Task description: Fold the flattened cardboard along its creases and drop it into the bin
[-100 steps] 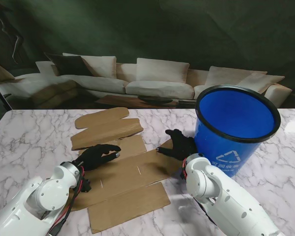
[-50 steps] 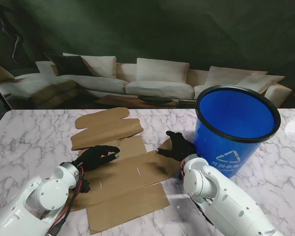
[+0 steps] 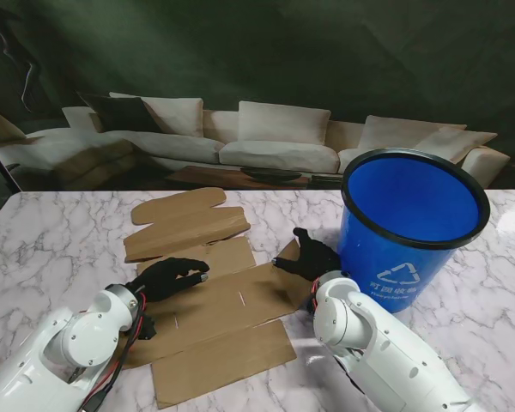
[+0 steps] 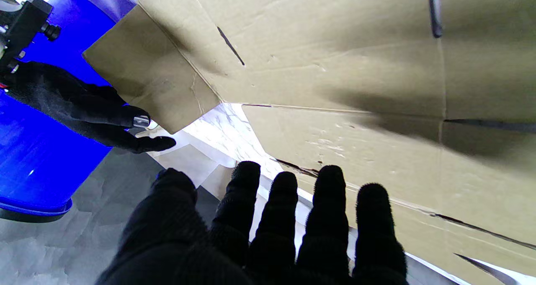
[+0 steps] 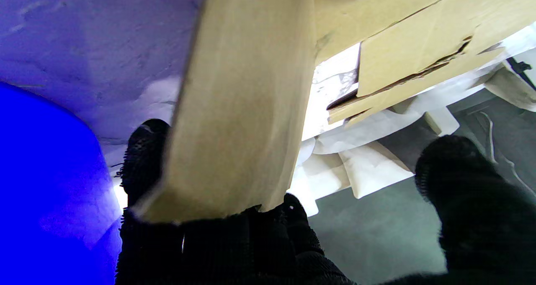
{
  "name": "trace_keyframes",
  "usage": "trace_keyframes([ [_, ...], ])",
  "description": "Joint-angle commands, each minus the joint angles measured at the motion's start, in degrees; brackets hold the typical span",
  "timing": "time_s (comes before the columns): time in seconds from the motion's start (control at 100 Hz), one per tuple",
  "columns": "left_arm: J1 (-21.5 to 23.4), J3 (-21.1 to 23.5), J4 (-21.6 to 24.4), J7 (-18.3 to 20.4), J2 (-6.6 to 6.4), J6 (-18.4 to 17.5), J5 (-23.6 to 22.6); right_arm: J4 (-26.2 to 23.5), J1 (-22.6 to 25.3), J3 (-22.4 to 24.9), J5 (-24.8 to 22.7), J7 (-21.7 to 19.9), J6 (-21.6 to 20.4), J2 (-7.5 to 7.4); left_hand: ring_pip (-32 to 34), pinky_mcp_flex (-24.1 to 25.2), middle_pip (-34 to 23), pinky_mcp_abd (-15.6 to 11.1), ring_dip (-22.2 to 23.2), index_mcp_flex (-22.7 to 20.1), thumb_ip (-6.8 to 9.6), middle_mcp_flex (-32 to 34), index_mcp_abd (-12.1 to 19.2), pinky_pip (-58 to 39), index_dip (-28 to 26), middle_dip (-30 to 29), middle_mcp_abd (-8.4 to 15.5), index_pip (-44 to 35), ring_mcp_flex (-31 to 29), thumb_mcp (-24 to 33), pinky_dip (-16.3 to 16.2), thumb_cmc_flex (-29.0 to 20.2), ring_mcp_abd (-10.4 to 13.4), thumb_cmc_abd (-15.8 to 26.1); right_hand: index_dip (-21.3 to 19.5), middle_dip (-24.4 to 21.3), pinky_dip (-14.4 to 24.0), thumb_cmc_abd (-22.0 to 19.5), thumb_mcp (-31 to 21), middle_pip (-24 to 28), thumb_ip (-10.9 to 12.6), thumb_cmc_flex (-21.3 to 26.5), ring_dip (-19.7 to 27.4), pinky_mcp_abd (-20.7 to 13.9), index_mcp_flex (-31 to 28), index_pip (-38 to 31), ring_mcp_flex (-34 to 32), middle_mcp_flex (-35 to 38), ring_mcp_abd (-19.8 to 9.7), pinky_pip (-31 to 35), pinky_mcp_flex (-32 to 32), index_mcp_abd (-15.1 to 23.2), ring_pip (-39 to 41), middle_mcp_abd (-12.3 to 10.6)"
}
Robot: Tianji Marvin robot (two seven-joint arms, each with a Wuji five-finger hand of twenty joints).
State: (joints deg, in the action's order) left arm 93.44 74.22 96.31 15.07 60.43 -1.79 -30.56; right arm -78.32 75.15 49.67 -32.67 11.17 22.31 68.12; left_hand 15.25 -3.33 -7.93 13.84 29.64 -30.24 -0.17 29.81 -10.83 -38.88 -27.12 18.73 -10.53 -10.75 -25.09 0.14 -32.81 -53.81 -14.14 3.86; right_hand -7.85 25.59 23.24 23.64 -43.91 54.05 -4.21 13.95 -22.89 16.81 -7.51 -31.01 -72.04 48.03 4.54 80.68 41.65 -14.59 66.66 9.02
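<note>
Where cardboard (image 3: pixel 215 296) lies, right hand (image 3: pixel 313 256) beside.

Staged living-room set: printed sofa backdrop (image 3: pixel 275 142) behind marble table (image 3: pixel 60 240).

Your stand view looks down from above the shoulders across the table (image 3: pixel 51 240), both arms rising from the frame's lower corners, the bin (image 3: pixel 409 225) at right. Your left wrist view looks along the left hand (image 4: pixel 268 230) fingers, close over the cardboard (image 4: pixel 343 79), and shares the right hand (image 4: pixel 79 104) and bin with the stand view. Your right wrist view sits very close, a cardboard flap (image 5: pixel 243 109) filling its centre.
</note>
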Motion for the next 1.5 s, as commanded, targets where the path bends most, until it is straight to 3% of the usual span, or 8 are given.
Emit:
trace_keyframes([
  [0.0, 0.1, -0.1, 0.3, 0.9, -0.03, 0.3, -0.1, 0.5, -0.2, -0.4, 0.1, 0.8, 1.3, 0.78, -1.4, 0.7, 1.3, -1.0, -0.4, 0.6, -0.32, -2.8, 0.5, 1.2, 0.8, -0.5, -0.1, 1.0, 1.3, -1.7, 0.4, 0.8, 0.2, 1.6, -1.5, 1.0, -1.0, 2.5, -5.0, 4.8, 0.0, 5.1, -2.3, 2.5, 0.1, -8.7, -3.1, 4.9, -0.2, 3.5, 3.4, -2.9, 4.6, -1.0],
  [0.12, 0.1, -0.2, 0.3, 1.0, -0.05, 0.2, -0.2, 1.0, -0.6, -1.2, -0.7, 2.0, 3.2, 1.17, -1.4, 0.7, 1.3, -1.0, -0.4, 0.5, -0.33, -2.8, 0.4, 1.3, 0.8, -0.5, -0.2, 1.0, 1.3, -1.7, 0.4, 0.8, 0.2, 1.6, -4.3, 1.6, -2.5, 4.2, -12.8, 9.1, 0.2, 12.3, -5.9, 2.8, -9.1, -13.8, -3.3, 13.2, -2.5, 5.3, 9.0, -4.2, 9.8, -3.3],
  [0.34, 0.1, -0.2, 0.4, 1.4, -0.17, 0.3, -0.7, 1.1, -0.7, -1.8, -0.8, 2.7, 3.2, 1.42, -1.4, 0.7, 1.3, -1.0, -0.5, 0.5, -0.33, -2.8, 0.4, 1.4, 0.8, -0.5, -0.1, 0.9, 1.3, -1.7, 0.4, 0.8, 0.2, 1.6, -8.1, 0.0, -6.2, 8.0, -17.3, 12.9, -1.6, 17.7, -12.0, 3.2, -28.6, -16.9, -3.4, 25.7, -6.7, 8.0, 14.9, -0.1, 16.0, -7.6],
  [0.37, 0.1, -0.2, 0.4, 1.4, -0.18, 0.3, -0.7, 0.9, -0.7, -1.9, -1.0, 2.6, 3.1, 1.34, -1.4, 0.7, 1.3, -1.0, -0.5, 0.5, -0.33, -2.8, 0.4, 1.4, 0.8, -0.5, -0.1, 0.9, 1.4, -1.7, 0.4, 0.8, 0.2, 1.6, -2.0, -0.4, -7.8, 9.6, -17.8, 13.2, -5.3, 20.1, -13.6, 3.2, -30.4, -21.1, -3.5, 27.2, -7.4, 8.9, 15.9, 1.1, 16.9, -7.8],
  [0.42, 0.0, -0.3, 0.4, 1.6, -0.20, 0.3, -0.7, 0.5, -0.5, -1.9, -1.3, 2.3, 3.1, 1.17, -1.4, 0.7, 1.3, -1.0, -0.5, 0.5, -0.33, -2.8, 0.4, 1.4, 0.8, -0.5, -0.2, 0.9, 1.3, -1.7, 0.4, 0.8, 0.3, 1.6, 1.9, -0.4, -8.7, 12.0, -18.3, 13.2, -7.7, 22.7, -14.8, 3.0, -32.2, -26.3, -3.5, 29.1, -8.2, 9.7, 17.3, 3.1, 18.5, -7.5],
  [0.53, -0.1, -0.4, 0.3, 2.1, -0.34, 0.1, -0.9, -1.1, 1.1, -0.9, -1.0, 2.1, 2.9, 1.00, -1.4, 0.7, 1.3, -1.0, -0.5, 0.5, -0.33, -2.8, 0.5, 1.4, 0.8, -0.5, 0.0, 0.9, 1.3, -1.7, 0.4, 0.8, 0.3, 1.6, 3.1, -0.2, -9.5, 15.0, -20.9, 12.8, -7.6, 25.2, -16.8, 2.8, -36.6, -32.6, -3.5, 33.2, -8.4, 10.7, 19.4, 7.4, 21.7, -6.9],
  [0.78, -1.2, -1.1, -0.8, 3.7, -0.65, 0.5, -0.9, -7.7, 8.1, 3.3, -2.2, 3.6, 5.8, 0.57, -1.4, 0.6, 1.3, -1.1, -0.5, 0.7, -0.33, -2.9, 0.5, 1.5, 0.8, -0.5, 0.0, 1.0, 1.2, -1.7, 0.3, 0.8, 0.4, 1.6, -1.8, -0.8, -10.8, 12.1, -22.0, 11.2, -7.8, 27.7, -17.1, 4.3, -37.6, -32.5, -3.4, 34.2, -6.9, 9.3, 18.1, 7.0, 21.3, -6.3],
  [1.49, -10.3, -9.8, -9.7, 10.7, -1.84, 4.3, 0.8, -16.8, 16.6, 7.3, -4.0, 0.6, 7.4, -1.04, -1.6, 0.6, 1.2, -1.6, -0.7, 1.7, -0.30, -3.8, 0.4, 1.7, 1.1, -0.7, 0.2, 1.3, 1.6, -1.7, 0.4, 0.8, 0.6, 1.8, 0.3, -2.2, -10.6, 6.8, -17.5, 9.9, -8.3, 29.1, -14.3, 5.9, -33.0, -28.6, -3.4, 30.6, -4.5, 7.5, 14.6, 3.1, 16.4, -4.7],
])
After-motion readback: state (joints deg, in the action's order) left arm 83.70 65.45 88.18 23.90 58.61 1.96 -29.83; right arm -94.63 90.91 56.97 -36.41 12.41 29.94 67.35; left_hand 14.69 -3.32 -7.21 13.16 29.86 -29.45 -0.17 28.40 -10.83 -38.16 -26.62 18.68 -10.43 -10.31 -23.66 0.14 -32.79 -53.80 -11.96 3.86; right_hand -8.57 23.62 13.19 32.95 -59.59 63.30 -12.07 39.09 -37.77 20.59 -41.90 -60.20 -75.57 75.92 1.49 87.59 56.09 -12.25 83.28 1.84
